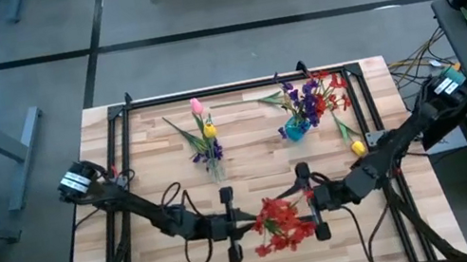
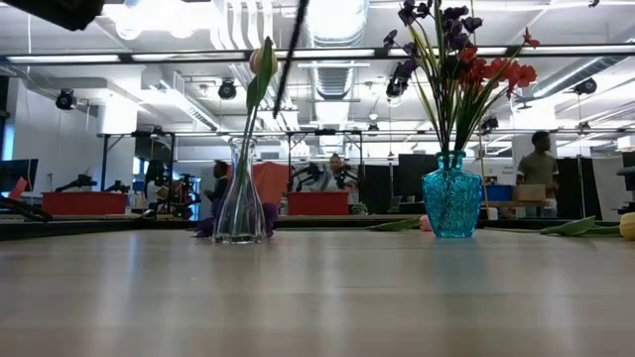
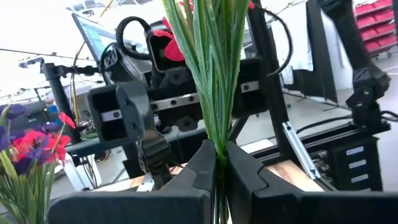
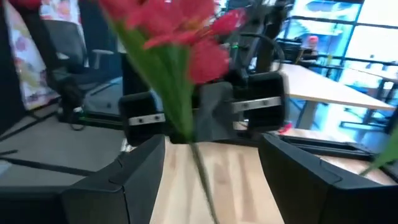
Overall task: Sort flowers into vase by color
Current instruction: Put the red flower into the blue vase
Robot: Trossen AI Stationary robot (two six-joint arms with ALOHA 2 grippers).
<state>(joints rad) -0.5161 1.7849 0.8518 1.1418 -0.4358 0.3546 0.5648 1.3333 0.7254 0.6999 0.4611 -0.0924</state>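
Note:
A red blossom spray (image 1: 279, 224) with a bundle of green stems sits between my two grippers near the table's near edge. My left gripper (image 1: 248, 225) (image 3: 219, 168) is shut on its stems. My right gripper (image 1: 300, 208) (image 4: 211, 155) is open and faces the left one, its fingers standing on either side of the spray's stem (image 4: 180, 118) without touching. A clear vase (image 1: 209, 155) (image 2: 239, 203) holds pink and yellow tulips. A blue vase (image 1: 296, 128) (image 2: 451, 198) holds purple and red sprays. One yellow tulip (image 1: 357, 146) lies flat on the table. My left gripper pinches the red spray's green stem bundle (image 3: 217, 146) between its two fingers. It comes in level from the table's left. The stems rise upright above the fingertips, with the blossoms (image 3: 166, 43) at the top. The spray looks lifted clear of the table.
A black frame (image 1: 235, 85) runs around the table's far and side edges. The two vases stand in the far half. Bare wood lies between the vases and the grippers. People (image 2: 539, 174) and desks show in the room behind.

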